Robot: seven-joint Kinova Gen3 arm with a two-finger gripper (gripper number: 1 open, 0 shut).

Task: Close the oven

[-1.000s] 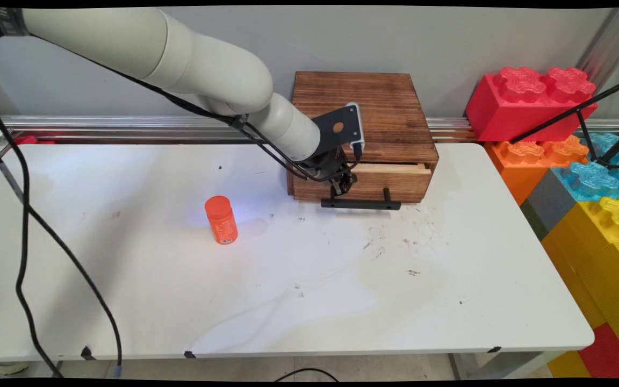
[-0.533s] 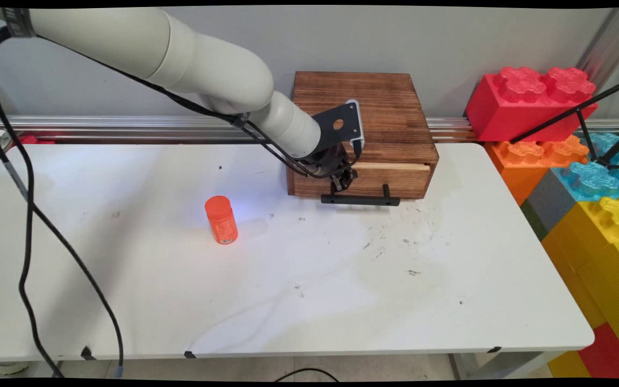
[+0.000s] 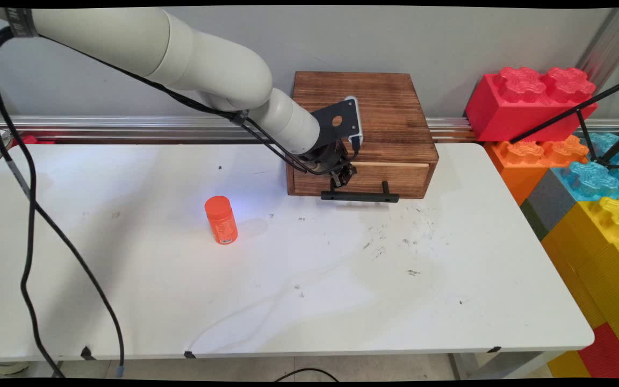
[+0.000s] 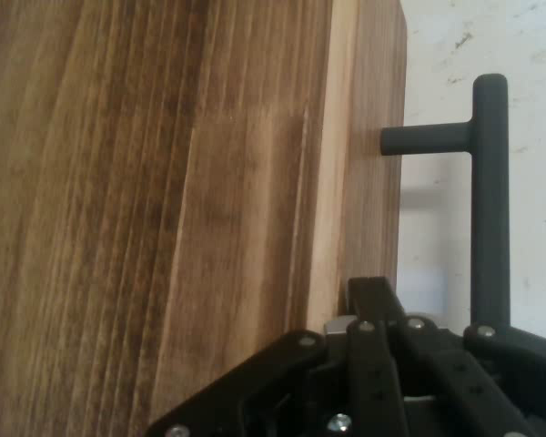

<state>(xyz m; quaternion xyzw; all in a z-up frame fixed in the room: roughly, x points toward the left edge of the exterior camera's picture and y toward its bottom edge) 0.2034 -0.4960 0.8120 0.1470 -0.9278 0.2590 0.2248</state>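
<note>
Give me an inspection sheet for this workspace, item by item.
Surface: white table, scuffed and stained.
Things: wooden box at the far edge; its drawer nearly shut, black handle sticking out.
Clutter: orange bottle, upright, left of the box.
Gripper: gripper at the handle's left end.
Cables: black cables hang from the arm.
Surroundings: big toy bricks stacked at right; grey wall behind.

We saw the drawer (image 3: 360, 179) slide back into the wooden box (image 3: 361, 115) over the last second, its front moving up the frame until the pale strip of its top edge had almost gone. The black handle (image 3: 359, 196) rose with it toward the frame's centre-top, and the pincer (image 3: 340, 180), at the handle's left end, travelled along.
</note>
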